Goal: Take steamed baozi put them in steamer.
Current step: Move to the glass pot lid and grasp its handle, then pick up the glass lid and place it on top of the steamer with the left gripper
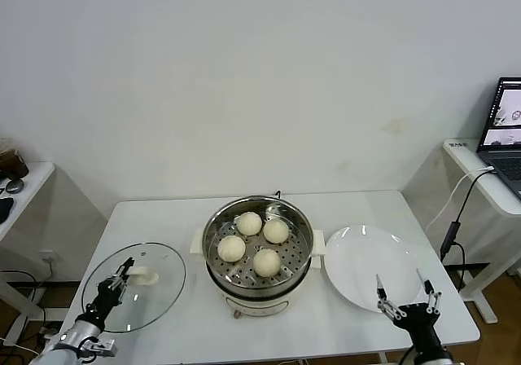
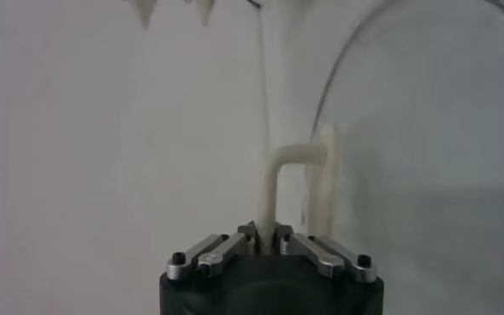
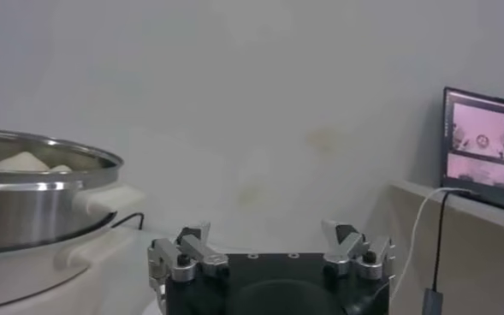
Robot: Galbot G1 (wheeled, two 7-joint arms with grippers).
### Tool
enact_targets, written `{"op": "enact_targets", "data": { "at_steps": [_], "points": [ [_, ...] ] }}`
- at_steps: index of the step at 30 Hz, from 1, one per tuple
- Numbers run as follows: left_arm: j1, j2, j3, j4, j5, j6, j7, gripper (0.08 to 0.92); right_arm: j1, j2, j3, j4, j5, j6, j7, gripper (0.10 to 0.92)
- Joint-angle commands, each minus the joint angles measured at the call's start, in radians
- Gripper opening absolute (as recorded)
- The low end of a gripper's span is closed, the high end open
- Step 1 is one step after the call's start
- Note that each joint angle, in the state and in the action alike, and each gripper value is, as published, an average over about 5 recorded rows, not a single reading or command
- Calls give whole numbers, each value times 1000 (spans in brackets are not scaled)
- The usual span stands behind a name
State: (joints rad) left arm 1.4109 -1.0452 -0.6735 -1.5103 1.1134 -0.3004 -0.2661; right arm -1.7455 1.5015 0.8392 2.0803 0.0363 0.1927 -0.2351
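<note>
Several pale round baozi (image 1: pixel 249 222) lie on the perforated tray inside the shiny steel steamer (image 1: pixel 303 218) at the table's middle. In the right wrist view the steamer (image 3: pixel 38 197) shows from the side with bun tops (image 3: pixel 20 161) above its rim. My left gripper (image 1: pixel 126 269) is shut on the white handle (image 1: pixel 145 276) of the glass lid (image 1: pixel 159 304), which lies flat at the front left. The left wrist view shows the handle (image 2: pixel 273 184) pinched in that gripper (image 2: pixel 266 231). My right gripper (image 1: pixel 400 278) is open and empty at the white plate's front edge; it also shows in its wrist view (image 3: pixel 264 231).
A bare white plate (image 1: pixel 358 255) lies right of the steamer. A side desk at the far right carries a laptop (image 1: pixel 509 116) with a hanging cable. Another small table stands at the far left. A white wall is behind.
</note>
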Motion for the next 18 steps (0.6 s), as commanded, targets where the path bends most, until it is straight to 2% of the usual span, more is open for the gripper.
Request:
{"op": "enact_targets", "data": {
  "at_steps": [1,6,10,13,18],
  "points": [
    [253,73,-71,-457,-176,378,-6,166,-6,-18,-9,-1,-5,0,-6,823],
    [223,129,-32,-657,-279,627,138,166,2,-27,-25,-21,-35,2,-17,823],
    [125,186,137,-759,-331,813,241,166,15,-25,-35,-47,-78,11,-15,823],
    [-16,202,325,-765,-311,914,286,166,27,-16,-39,-70,-114,18,-10,823],
    [-247,161,581,-686,-247,984,325,166,51,-1,-47,-111,-168,30,1,823]
  ]
}}
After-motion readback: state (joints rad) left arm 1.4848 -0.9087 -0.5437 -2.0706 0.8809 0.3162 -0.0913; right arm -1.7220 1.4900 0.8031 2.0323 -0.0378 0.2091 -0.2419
